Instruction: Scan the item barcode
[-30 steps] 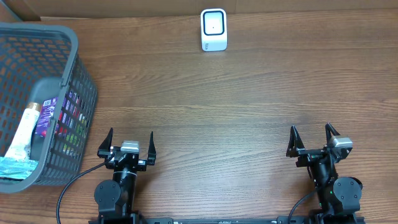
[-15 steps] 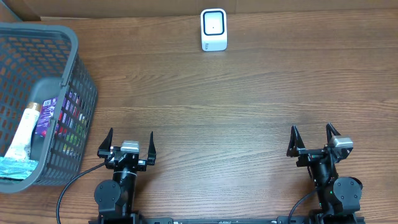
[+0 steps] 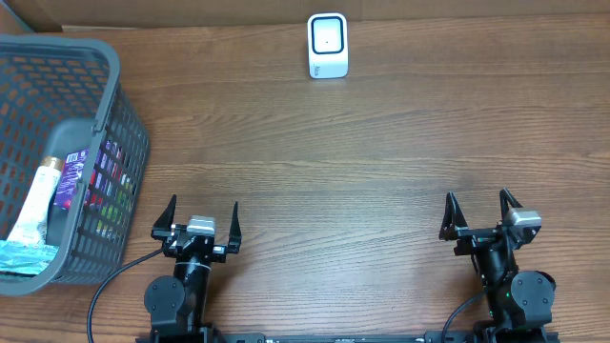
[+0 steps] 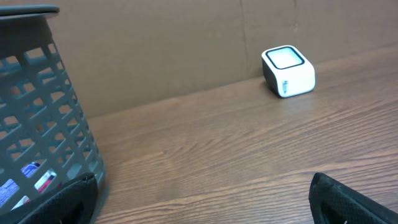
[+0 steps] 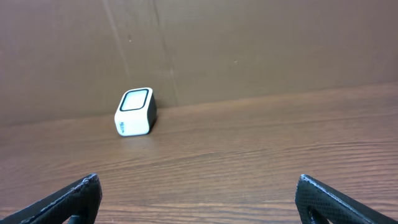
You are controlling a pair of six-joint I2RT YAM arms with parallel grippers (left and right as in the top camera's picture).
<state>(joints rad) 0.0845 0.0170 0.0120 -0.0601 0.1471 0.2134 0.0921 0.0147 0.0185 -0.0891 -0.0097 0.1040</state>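
1. Looking down from overhead, we see the left fingers [image 3: 167, 217] and the right fingers [image 3: 448, 214] spread wide apart at the near edge of the tabletop [image 3: 334, 152], both pairs empty. The grey basket [image 3: 119, 105] stands at the left edge. In it lie a white tube [image 3: 36, 200], a purple pack [image 3: 74, 176] and a teal packet [image 3: 14, 255]. The white scanner [image 3: 328, 45] sits at the far edge, well apart from the basket and both arms.
2. From the left wrist, we see the left fingers [image 4: 56, 202] apart in the bottom corners. The basket [image 4: 43, 93] fills the left side, coloured labels showing through its mesh. The scanner [image 4: 287, 71] stands upper right, near the cardboard wall [image 4: 155, 50].
3. From the right wrist, we see the right fingers [image 5: 68, 199] apart with only bare tabletop [image 5: 249, 155] between them. The scanner [image 5: 135, 112] stands left of centre near the wall [image 5: 249, 50], its window tilted upward.
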